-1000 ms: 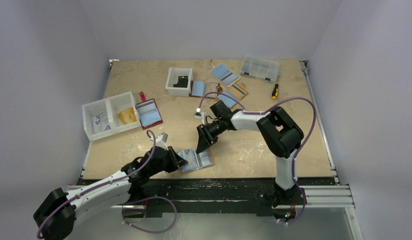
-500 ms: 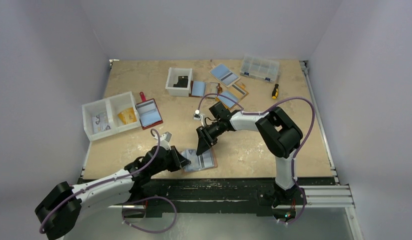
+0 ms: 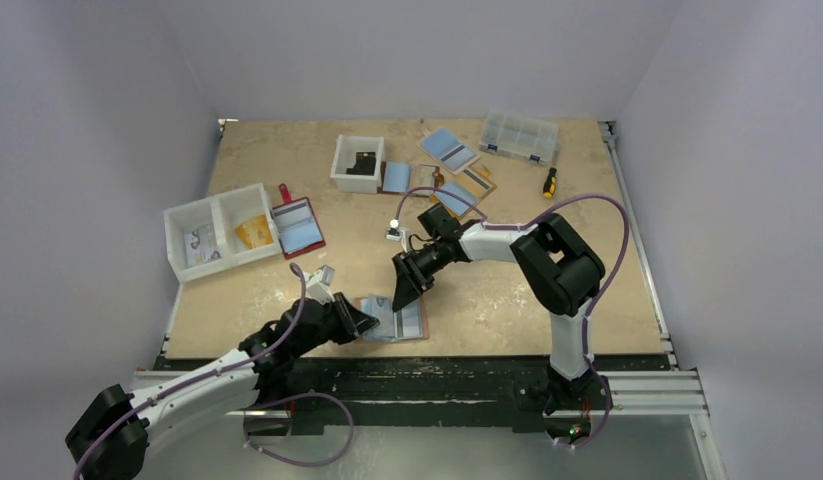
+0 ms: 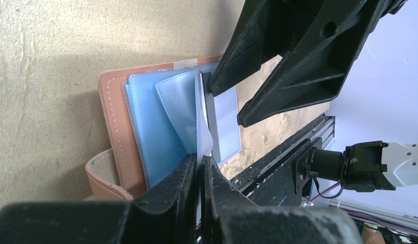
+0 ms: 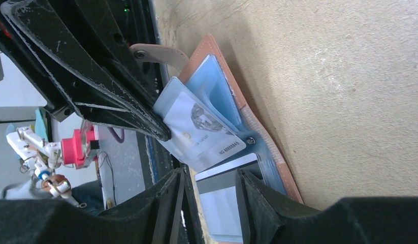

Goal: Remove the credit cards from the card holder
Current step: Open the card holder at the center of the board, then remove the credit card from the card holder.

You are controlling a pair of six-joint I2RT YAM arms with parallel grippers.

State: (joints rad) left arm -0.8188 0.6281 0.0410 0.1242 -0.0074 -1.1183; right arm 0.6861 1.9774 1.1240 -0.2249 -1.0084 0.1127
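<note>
The tan card holder lies open near the table's front edge, its blue and clear pockets up. My left gripper is shut on a clear pocket sleeve and lifts it; a pale printed card sits inside that sleeve. My right gripper comes down from behind, open, with its fingers astride a light blue credit card with a grey stripe that sticks out of a pocket. The holder's tan edge and strap tab show in the wrist views. No dark grey card is visible.
A white two-part bin and a dark red wallet sit at the left. A white box, other wallets, a clear organiser and a screwdriver lie at the back. The black rail borders the holder.
My left arm has shifted a little, carrying its gripper slightly up while it pinches the sleeve tighter. The right gripper has barely moved.
</note>
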